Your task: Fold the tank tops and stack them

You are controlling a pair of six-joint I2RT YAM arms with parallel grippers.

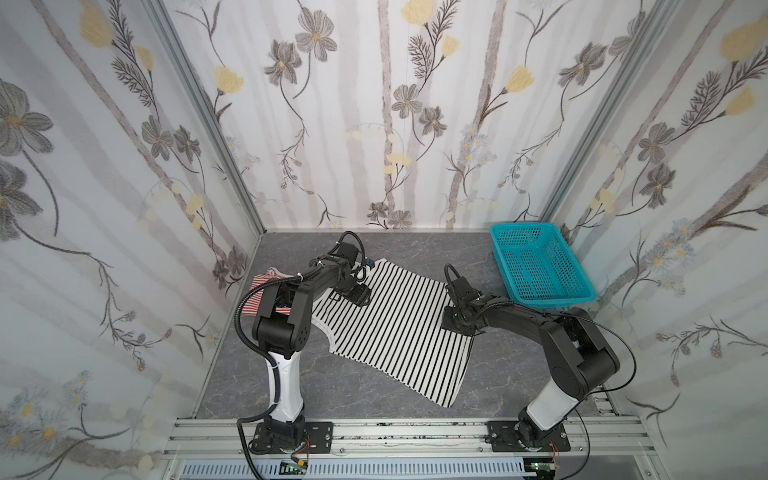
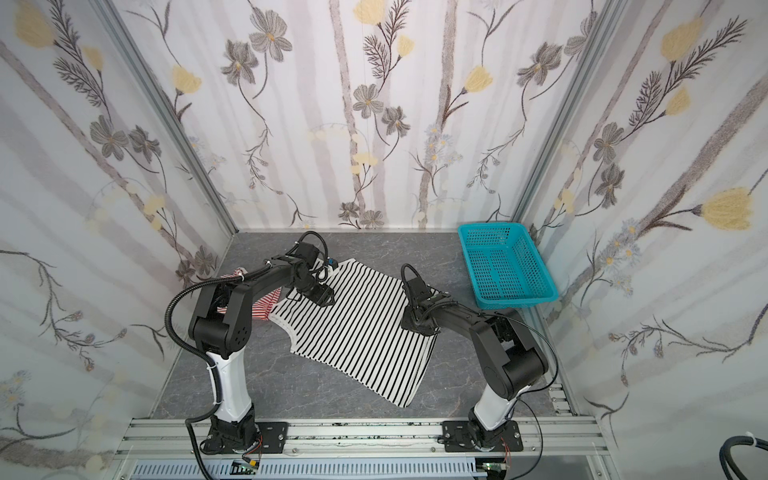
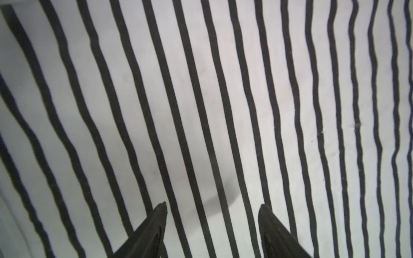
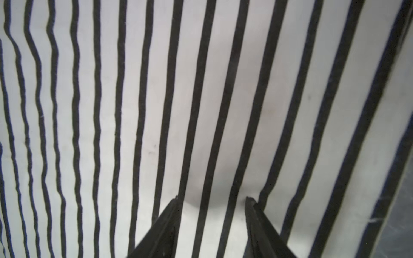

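Spanning black top (image 1: 399, 332) lengthwise.
Left tool (image 3: 212, 203) at straps, right tool (image 4: 212, 198) near hem; both part-open, empty.

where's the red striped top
In both top views the red tank top lies folded far left, partly behind the left arm, beside the black-striped tank top.

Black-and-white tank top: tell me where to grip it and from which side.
Grip the black-and-white tank top at its near corner, coming in low from the bare table side. It lies spread flat, so the middle offers no fold to pinch; at the free edge one finger can probably slide underneath.
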